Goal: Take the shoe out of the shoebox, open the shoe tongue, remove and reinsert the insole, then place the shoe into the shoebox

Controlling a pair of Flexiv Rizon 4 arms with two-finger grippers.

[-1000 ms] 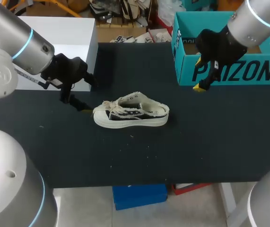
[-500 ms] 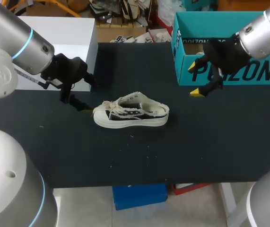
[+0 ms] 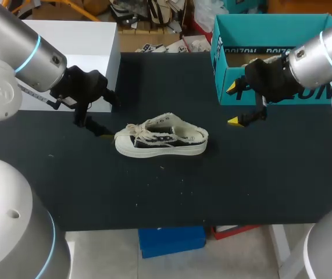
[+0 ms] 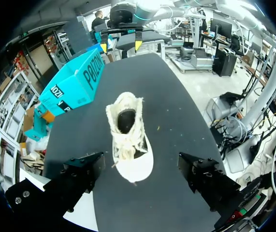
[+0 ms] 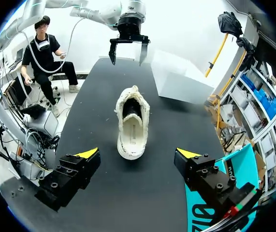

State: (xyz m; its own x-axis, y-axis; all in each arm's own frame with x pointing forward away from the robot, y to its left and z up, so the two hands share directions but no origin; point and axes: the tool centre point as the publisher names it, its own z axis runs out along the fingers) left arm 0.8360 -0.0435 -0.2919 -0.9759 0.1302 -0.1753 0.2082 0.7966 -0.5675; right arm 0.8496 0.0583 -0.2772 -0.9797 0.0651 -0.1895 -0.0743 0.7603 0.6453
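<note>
A cream and black low shoe (image 3: 160,138) lies on its sole in the middle of the black table (image 3: 154,192), toe toward my left arm. My left gripper (image 3: 104,113) hangs open just off the toe, and the shoe (image 4: 128,140) lies ahead of its spread fingers (image 4: 79,176). My right gripper (image 3: 234,104) stands open in front of the teal shoebox (image 3: 219,70), a short way off the heel. In the right wrist view the shoe (image 5: 132,125) lies ahead, between the yellow tips (image 5: 90,153), untouched. The insole shows pale inside the shoe.
A white box (image 3: 78,40) stands at the back left, behind my left gripper. The teal shoebox (image 5: 234,169) is close beside my right gripper. Bare black table lies in front of the shoe.
My right gripper has come down and left from the shoebox's front toward the shoe's heel, turning its fingers to face the shoe. The left arm and the shoe are still.
</note>
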